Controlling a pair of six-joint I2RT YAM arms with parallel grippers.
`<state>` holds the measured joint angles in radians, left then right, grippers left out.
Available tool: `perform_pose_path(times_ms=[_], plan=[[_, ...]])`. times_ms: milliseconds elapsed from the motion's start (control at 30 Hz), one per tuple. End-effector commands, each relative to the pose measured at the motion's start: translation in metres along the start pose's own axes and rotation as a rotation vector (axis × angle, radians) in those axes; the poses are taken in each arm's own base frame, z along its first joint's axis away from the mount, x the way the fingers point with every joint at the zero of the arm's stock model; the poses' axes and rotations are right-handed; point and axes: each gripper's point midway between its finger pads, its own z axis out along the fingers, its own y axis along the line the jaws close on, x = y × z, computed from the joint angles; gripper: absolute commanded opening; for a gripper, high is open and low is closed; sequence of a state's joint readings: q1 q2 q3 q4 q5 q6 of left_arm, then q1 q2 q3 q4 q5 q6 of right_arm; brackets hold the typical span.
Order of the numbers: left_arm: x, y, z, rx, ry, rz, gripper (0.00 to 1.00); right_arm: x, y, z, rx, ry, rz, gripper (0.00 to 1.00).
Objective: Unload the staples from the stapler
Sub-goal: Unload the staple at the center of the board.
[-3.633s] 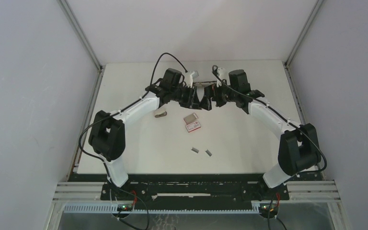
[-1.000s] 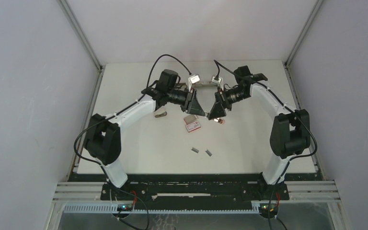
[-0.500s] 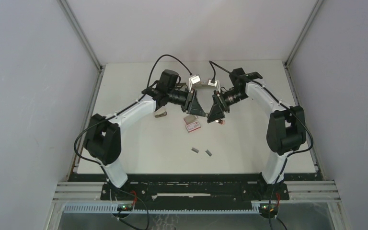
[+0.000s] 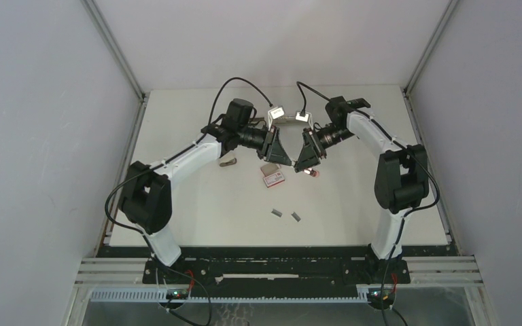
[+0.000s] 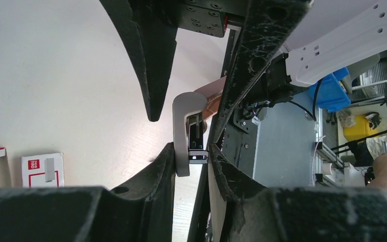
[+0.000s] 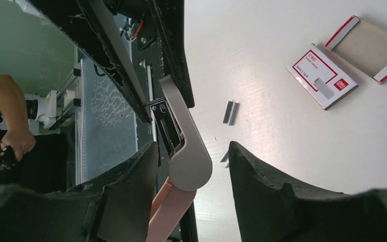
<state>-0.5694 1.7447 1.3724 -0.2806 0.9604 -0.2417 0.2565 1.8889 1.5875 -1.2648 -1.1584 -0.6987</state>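
Note:
The stapler, with a grey top and a pink base (image 4: 311, 173), is held off the table between both grippers. My left gripper (image 5: 190, 148) is shut on its grey arm (image 5: 183, 126) and metal magazine; it also shows in the top view (image 4: 282, 157). My right gripper (image 6: 192, 146) is open, its fingers (image 6: 262, 186) on either side of the stapler's rounded grey end (image 6: 187, 164) with a gap on the right. Two short grey strips of staples (image 4: 276, 212) (image 4: 296, 217) lie on the table in front; both strips also show in the right wrist view (image 6: 231, 112).
A red-and-white staple box (image 4: 274, 178) and its open sleeve (image 4: 270, 167) lie just under the grippers, and also show in the right wrist view (image 6: 322, 75). A small brown object (image 4: 228, 161) lies by the left forearm. Frame posts stand at the table's far corners.
Since 3.6 s ago both grippers have come forward with the stapler held between them. In the last second the right arm's elbow has swung slightly left; the staple strips have not moved.

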Motion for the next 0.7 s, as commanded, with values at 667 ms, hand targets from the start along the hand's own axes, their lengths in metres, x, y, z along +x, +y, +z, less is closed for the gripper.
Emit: perform_pose_path(times_ms=[667], plan=[[-0.0183, -0.0252, -0.0079, 0.050, -0.033, 0.089, 0.49, -0.0123, 0.0157, -0.0095, -0.061, -0.037, -0.045, 0.17]])
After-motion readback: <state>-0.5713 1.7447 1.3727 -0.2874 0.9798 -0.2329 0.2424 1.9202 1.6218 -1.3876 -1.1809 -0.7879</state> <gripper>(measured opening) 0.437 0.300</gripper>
